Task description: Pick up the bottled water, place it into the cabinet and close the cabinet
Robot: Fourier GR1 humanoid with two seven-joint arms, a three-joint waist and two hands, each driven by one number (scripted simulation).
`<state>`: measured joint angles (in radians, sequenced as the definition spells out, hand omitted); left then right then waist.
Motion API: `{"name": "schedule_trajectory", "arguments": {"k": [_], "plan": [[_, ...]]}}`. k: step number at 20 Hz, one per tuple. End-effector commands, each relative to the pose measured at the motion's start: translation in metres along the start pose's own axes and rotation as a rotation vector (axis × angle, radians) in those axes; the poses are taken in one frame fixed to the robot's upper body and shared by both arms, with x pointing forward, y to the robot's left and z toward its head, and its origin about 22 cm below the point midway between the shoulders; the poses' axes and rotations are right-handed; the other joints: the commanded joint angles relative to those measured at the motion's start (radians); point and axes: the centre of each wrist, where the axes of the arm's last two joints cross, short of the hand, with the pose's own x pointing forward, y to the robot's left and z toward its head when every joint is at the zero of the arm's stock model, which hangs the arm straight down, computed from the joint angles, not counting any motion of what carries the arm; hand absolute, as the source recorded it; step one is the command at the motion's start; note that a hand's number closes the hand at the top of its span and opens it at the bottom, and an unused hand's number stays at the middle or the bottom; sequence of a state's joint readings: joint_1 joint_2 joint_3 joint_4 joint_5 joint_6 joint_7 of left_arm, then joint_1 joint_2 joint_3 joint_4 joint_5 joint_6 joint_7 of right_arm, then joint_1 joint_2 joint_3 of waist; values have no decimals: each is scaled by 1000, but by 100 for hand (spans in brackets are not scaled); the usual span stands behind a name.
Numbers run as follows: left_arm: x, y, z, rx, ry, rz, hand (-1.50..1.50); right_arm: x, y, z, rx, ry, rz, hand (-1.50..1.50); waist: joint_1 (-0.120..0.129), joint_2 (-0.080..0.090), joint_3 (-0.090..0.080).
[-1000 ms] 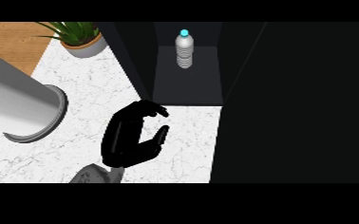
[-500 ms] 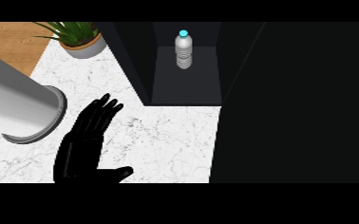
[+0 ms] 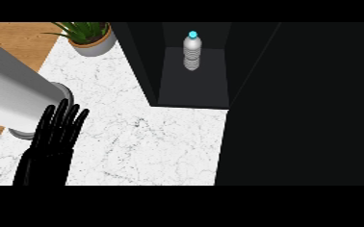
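My left robot hand [image 3: 55, 137] shows at the bench's near left, fingers straight and spread, pointing away from me; it holds nothing, and I cannot tell whether it touches anything. It is matte black and hangs over the bench [image 3: 142, 139], a white marble-like slab with fine grey veins. Just beside its fingertips, to the left, lies a large smooth grey cylinder [image 3: 25, 98], tilted across the bench's left edge. My right robot hand does not show. The bottled water [image 3: 191, 52] stands upright inside the cabinet [image 3: 252, 67], towards the back of its dark floor; it is a clear ribbed bottle with a bright cyan cap. The cabinet is a tall, dark, flat-sided box with its front open. At the far left corner sits a potted plant [image 3: 89, 36] with spiky green leaves in a round grey pot, next to a patch of wood-grain surface [image 3: 25, 41].
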<state>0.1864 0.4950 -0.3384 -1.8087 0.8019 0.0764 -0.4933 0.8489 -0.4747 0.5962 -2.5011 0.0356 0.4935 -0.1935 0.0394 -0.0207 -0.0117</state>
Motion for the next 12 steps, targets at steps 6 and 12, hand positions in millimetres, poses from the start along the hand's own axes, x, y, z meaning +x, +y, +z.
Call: {"name": "schedule_trajectory", "arguments": {"k": [6,12], "plan": [[29,22,10,-2,-6,12,-150,26,25,-26,99,-82,-47,150,33,17,-3],[44,34,19,-53,15,12,-150,22,25,-34,116,-131,-89,150,86,26,-3]]}}
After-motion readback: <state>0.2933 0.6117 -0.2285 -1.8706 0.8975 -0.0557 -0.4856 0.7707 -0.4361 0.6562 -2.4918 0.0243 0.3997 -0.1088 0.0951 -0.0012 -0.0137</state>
